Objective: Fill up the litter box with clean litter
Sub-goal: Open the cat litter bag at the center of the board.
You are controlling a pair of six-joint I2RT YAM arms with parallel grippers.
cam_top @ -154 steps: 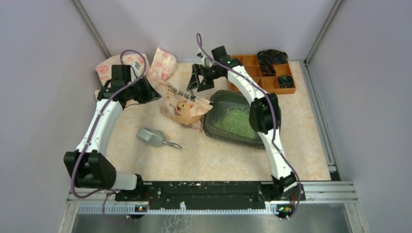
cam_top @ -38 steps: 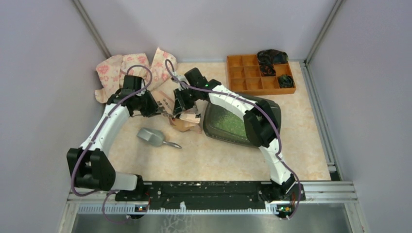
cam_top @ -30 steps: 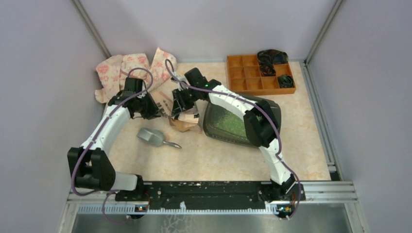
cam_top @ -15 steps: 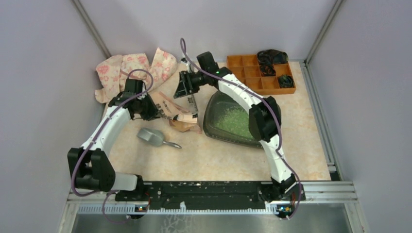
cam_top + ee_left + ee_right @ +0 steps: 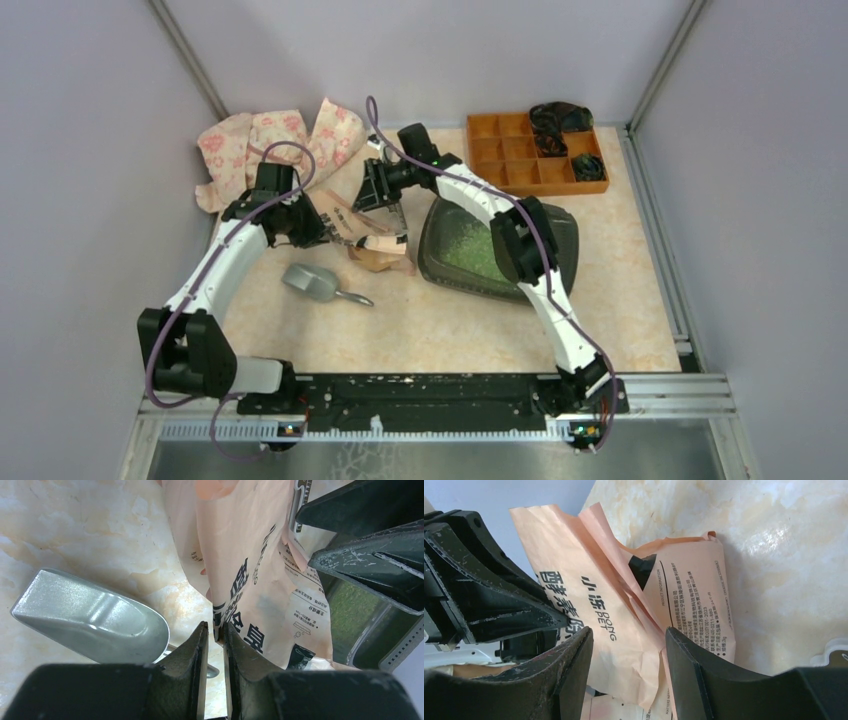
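**Filling stage, judged part done: bag held on one side only.**

Seen on the worktop, just right of the right tool: litter box, with clean litter spread thinly at the end nearer that tool and the far end dark. Seen below the right tool, between it and the left tool: bag, crumpled and lying low, pinched at one edge in the left tool's closed fingers. Hovered over by the right tool, fingers apart and gripping nothing. Seen on the near side of the left tool: scoop, apart from both tools. Next move, as judged: close the right tool on the free paper edge, raise both sides together, then tip the opening over the box rim.
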